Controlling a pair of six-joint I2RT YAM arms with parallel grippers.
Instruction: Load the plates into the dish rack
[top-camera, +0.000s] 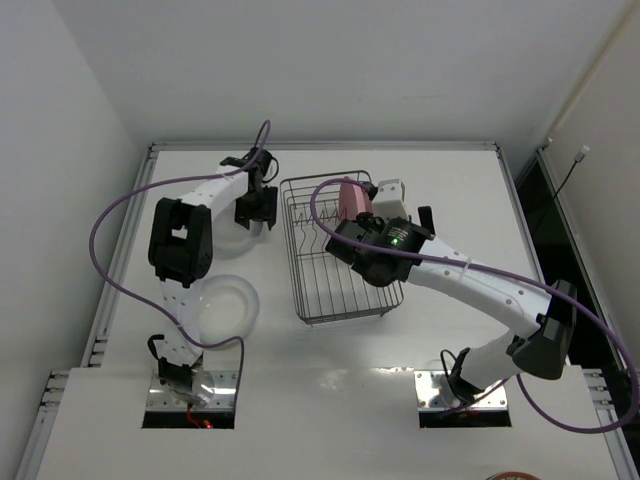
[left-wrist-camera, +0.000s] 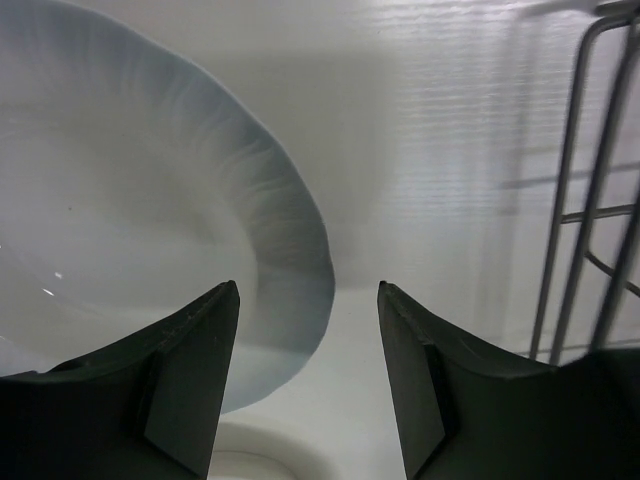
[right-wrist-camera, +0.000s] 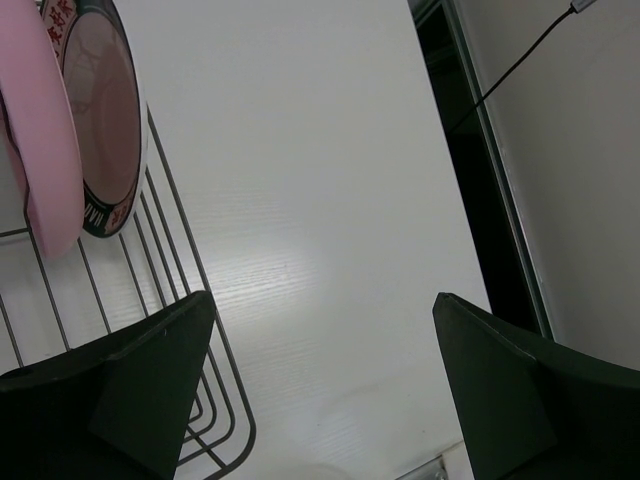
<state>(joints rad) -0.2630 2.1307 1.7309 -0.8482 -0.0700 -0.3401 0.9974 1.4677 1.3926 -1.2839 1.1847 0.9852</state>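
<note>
Task approx. half done: 2 of 4 plates are racked. The pink plate and the patterned plate are stood upright, side by side and close to touching, at the far end of the dish rack. The rest of the rack, incl. the near tines, is seen unfilled.

Two are left to load. One translucent plate is lying flat on the worktop just left of the rack, and a second translucent plate is lying nearer, well apart from the rack.

The left tool is held over the first plate's rim w/ fingers apart, nothing clamped yet. The right tool is spread wide and empty by the rack's right side.

Materials: the rack is made of thin grey wire w/ rounded corners. The pink plate appears opaque and smooth. The patterned one is glossy white w/ a dark band and small markings on the rim. The translucent plates look frosted, w/ faint radial fluting, prob. slippery. The worktop is white w/ fine grain.
</note>
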